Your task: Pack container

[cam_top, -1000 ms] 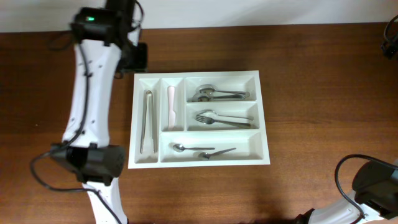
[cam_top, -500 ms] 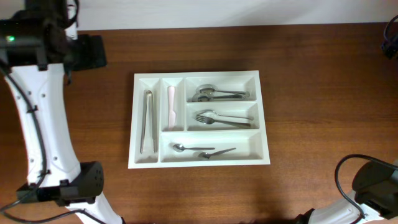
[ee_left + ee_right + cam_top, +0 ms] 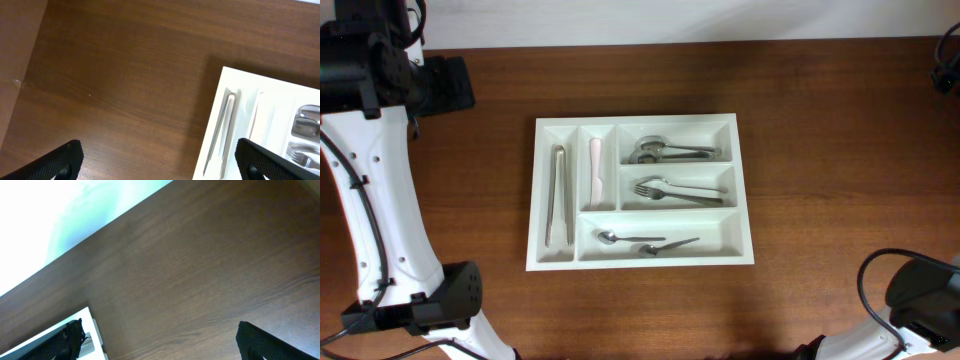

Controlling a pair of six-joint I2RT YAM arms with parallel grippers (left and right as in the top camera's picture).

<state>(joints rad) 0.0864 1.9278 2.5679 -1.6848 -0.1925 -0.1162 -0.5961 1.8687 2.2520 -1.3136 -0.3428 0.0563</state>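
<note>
A white compartmented container (image 3: 532, 200) lies mid-table. It holds metal tongs (image 3: 558, 195) in the left slot, a pale-handled utensil (image 3: 595, 172) beside them, spoons (image 3: 670, 152), forks (image 3: 675, 190) and small spoons (image 3: 640, 240). My left gripper (image 3: 455, 85) hovers over bare wood left of the container's far corner. In the left wrist view the left gripper (image 3: 160, 167) is open and empty, with the container (image 3: 220, 100) and tongs (image 3: 222, 130) near its right finger. My right gripper (image 3: 165, 347) is open over bare table, holding nothing, with a container corner (image 3: 50, 330) at the left.
The dark wooden table (image 3: 840, 180) surrounds the container on all sides. The right arm's wrist (image 3: 948, 60) shows at the far right edge and its base (image 3: 920, 300) sits at the bottom right. The left arm's base (image 3: 440, 300) stands at the bottom left.
The left arm has swung left, from over the container's far-left corner to bare table. The container's contents and the right arm have not moved.
</note>
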